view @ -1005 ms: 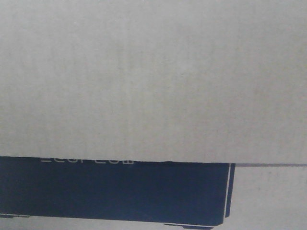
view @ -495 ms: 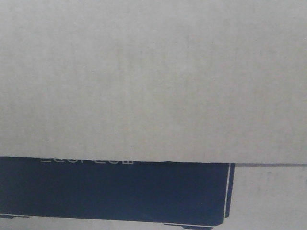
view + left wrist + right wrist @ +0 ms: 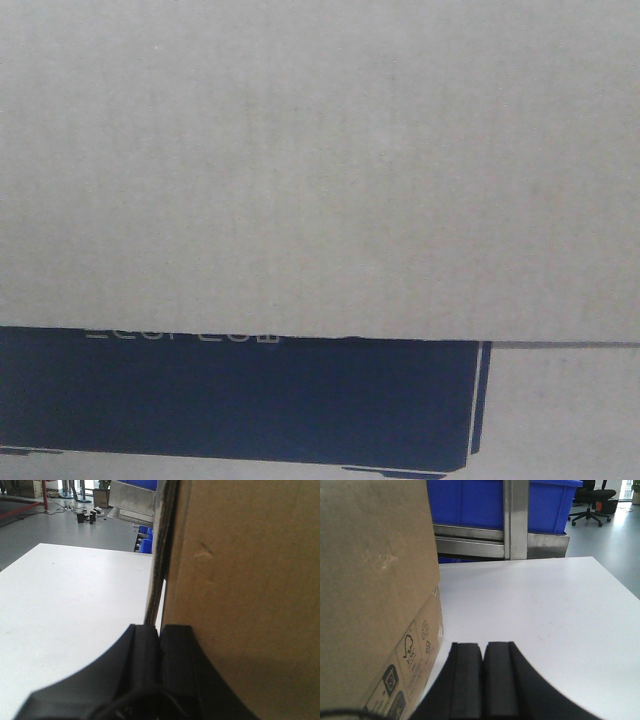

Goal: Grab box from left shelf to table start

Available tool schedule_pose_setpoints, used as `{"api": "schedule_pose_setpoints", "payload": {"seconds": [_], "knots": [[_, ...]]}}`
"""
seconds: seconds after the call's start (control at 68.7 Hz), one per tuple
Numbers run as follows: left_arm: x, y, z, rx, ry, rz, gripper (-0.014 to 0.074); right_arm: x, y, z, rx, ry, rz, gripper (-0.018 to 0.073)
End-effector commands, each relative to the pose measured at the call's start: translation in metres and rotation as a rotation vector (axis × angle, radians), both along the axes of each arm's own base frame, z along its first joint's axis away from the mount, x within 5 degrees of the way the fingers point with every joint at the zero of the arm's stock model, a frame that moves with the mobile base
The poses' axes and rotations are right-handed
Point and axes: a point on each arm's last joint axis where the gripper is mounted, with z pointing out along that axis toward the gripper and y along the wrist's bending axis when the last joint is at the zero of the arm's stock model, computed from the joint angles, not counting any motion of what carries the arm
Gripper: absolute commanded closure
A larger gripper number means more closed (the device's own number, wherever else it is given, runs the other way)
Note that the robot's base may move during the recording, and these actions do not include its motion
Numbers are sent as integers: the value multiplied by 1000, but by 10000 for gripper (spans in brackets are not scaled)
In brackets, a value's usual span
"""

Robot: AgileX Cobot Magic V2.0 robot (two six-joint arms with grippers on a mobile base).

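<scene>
The brown cardboard box (image 3: 320, 170) fills the front view, with its black printed rectangle (image 3: 240, 400) and thin white lettering low down. It stands on the white table (image 3: 75, 605). In the left wrist view the box (image 3: 245, 590) is at the right. My left gripper (image 3: 160, 627) is shut, and its right finger lies against the box's side. In the right wrist view the box (image 3: 370, 580) is at the left. My right gripper (image 3: 483, 645) is shut and empty, close beside the box's side. I cannot tell if it touches.
Beyond the table's far edge (image 3: 520, 560) is a shelf with brushed-steel rails (image 3: 470, 540), a steel upright (image 3: 516, 515) and blue plastic bins (image 3: 465, 502). An office chair (image 3: 592, 505) stands at the far right. Grey floor with clutter (image 3: 85, 515) lies beyond the table's left side.
</scene>
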Motion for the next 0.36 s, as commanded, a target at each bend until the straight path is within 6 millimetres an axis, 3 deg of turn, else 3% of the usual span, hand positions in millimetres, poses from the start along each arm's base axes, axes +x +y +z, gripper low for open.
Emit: {"api": "schedule_pose_setpoints", "payload": {"seconds": [0.0,0.349], "knots": [[-1,0,10,-10,-108,3,688,0,0,7,-5,-98,-5,506],[-1,0,10,-10,-108,3,688,0,0,7,-5,-97,-5,506]]}}
